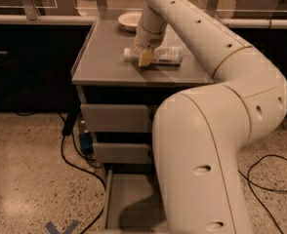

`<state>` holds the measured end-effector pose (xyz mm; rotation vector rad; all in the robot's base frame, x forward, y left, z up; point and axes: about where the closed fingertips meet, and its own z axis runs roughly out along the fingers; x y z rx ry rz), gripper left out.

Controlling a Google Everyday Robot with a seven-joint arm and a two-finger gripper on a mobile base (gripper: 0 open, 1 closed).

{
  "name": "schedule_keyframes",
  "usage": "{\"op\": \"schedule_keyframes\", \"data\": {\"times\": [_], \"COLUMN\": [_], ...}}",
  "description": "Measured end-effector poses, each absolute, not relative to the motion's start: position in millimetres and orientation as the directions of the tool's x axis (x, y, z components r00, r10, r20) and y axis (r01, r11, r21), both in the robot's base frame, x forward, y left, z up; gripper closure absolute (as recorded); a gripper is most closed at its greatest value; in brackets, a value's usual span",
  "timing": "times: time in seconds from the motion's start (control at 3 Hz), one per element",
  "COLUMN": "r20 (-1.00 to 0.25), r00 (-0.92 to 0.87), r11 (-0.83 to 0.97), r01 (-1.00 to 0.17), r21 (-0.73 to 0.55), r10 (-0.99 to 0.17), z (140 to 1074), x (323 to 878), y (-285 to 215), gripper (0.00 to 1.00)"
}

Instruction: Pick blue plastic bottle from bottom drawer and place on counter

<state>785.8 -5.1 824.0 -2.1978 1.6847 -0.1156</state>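
Observation:
The blue plastic bottle (165, 55) lies on its side on the grey counter (102, 57), white cap to the left and pale label to the right. My gripper (145, 55) reaches down from above and sits over the bottle's neck end, right at the counter surface. The bottom drawer (129, 204) is pulled out at floor level; the part that shows holds nothing, and its right side is hidden behind my arm.
A white bowl (130, 21) stands at the back of the counter behind the gripper. Two upper drawers (116, 118) are closed. My bulky arm (207, 155) fills the right foreground. Cables (70, 155) and a blue tape cross (63, 226) lie on the floor to the left.

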Motion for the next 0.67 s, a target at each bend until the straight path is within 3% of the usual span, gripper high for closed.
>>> {"op": "schedule_keyframes", "data": {"times": [0.67], "r20": [-0.156], "r00": [0.283], "r11": [-0.218], "r01": [-0.916], "r21": [-0.336], "r10": [-0.946], "z": [823.9], "x": [785.8], "y": [-5.1], "gripper": [0.11]}}
